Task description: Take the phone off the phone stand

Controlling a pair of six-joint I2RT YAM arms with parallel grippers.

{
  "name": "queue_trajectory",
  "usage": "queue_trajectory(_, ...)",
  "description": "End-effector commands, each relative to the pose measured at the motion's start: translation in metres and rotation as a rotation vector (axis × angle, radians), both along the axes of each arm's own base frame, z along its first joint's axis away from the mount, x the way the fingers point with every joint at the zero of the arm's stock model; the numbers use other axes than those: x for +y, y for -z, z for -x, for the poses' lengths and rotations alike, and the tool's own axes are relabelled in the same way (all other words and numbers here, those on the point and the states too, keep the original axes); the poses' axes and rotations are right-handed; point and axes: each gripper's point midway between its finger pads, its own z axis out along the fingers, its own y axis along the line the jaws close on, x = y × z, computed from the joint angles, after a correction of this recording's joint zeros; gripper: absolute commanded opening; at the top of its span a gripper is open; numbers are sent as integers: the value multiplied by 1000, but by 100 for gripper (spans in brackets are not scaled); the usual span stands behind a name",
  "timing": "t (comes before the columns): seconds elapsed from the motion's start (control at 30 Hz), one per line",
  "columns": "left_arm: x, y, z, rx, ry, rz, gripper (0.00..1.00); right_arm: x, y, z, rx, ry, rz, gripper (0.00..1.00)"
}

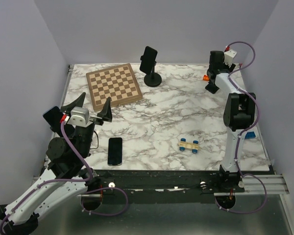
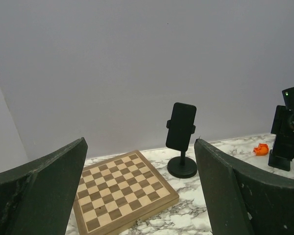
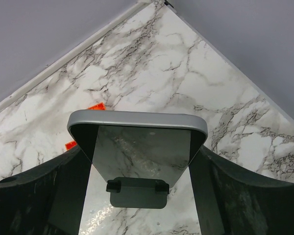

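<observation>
Top: high, from near side, whole table (image 1: 186, 112). Left wrist: low, facing far; shares chessboard (image 1: 113, 85), phone stand (image 1: 153, 80). Right wrist: close above far-right corner.

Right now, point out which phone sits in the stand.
The upright phone at the back, beside the chessboard; the other phone lies flat near the front edge.

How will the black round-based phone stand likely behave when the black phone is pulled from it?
The black phone stand looks top-heavy: a thin stem and small round base carry the upright black phone, so it may tip. Side clips grip the phone, so the stand may lift with it.
</observation>
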Motion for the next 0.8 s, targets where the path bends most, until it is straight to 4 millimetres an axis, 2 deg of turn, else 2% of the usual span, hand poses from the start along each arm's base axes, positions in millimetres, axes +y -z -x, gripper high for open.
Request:
queue_trajectory(0.0,-2,-10,4,-17,24,15,99,-11,-6,-4,-32,47,27,60)
queue_trajectory(0.13,-4,-8,1,-9,18,3,99,-14,-30,1,-56,57,35,47)
queue_trajectory(0.3,-3,-6,0,-5,9,3,98,-11,-79,13,-114,32,43,31)
queue_trajectory(0.4,-1,-6,-1,-9,-5,-3,99,-11,-108,26,-151,18,53,29)
queue_trajectory(0.53,0,-3,-4,-5,-30,-17,98,-4,-130,45,-171,-2,53,26)
queue_trajectory(0.63,0,-1,-6,-3,-38,-29,98,22,-131,61,-141,-68,8,22)
queue_trajectory(0.77,-1,2,-9,0,-48,-40,99,93,-105,85,-15,-243,-85,18)
